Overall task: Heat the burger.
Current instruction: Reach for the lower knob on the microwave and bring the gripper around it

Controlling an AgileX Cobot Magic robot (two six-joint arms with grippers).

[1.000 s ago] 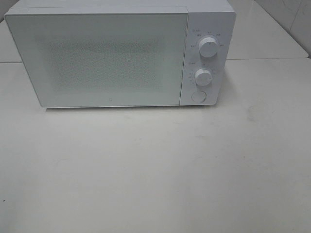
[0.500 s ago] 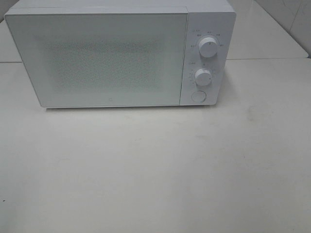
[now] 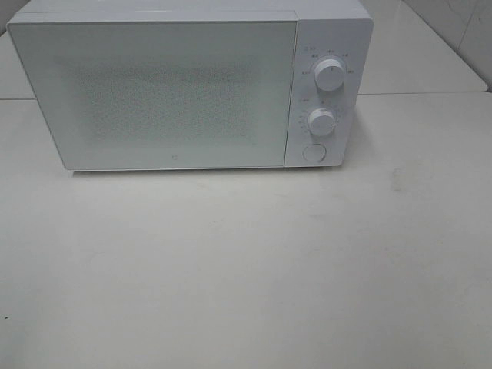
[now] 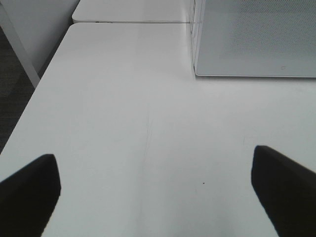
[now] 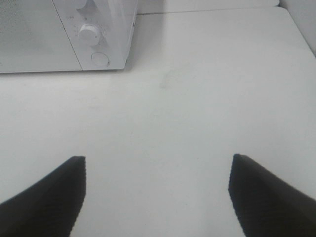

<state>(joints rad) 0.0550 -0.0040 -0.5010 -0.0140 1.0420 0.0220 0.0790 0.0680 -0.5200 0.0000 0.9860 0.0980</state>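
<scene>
The burger shows in none of the views. A white microwave (image 3: 161, 92) stands at the back of the table with its door shut, and nothing can be made out through the speckled door. In the left wrist view my left gripper (image 4: 155, 195) hovers open over bare tabletop, short of the microwave's (image 4: 252, 39) left front corner. My right gripper (image 5: 157, 195) is likewise open and empty, facing the microwave's (image 5: 64, 34) control side. Neither gripper appears in the exterior high view.
The microwave's right panel carries two round knobs (image 3: 329, 74) (image 3: 321, 123) and a round button (image 3: 313, 152). The white table (image 3: 246, 269) spreads in front. Its left edge (image 4: 29, 113) drops to dark floor. A seam to another table (image 3: 430, 94) runs behind.
</scene>
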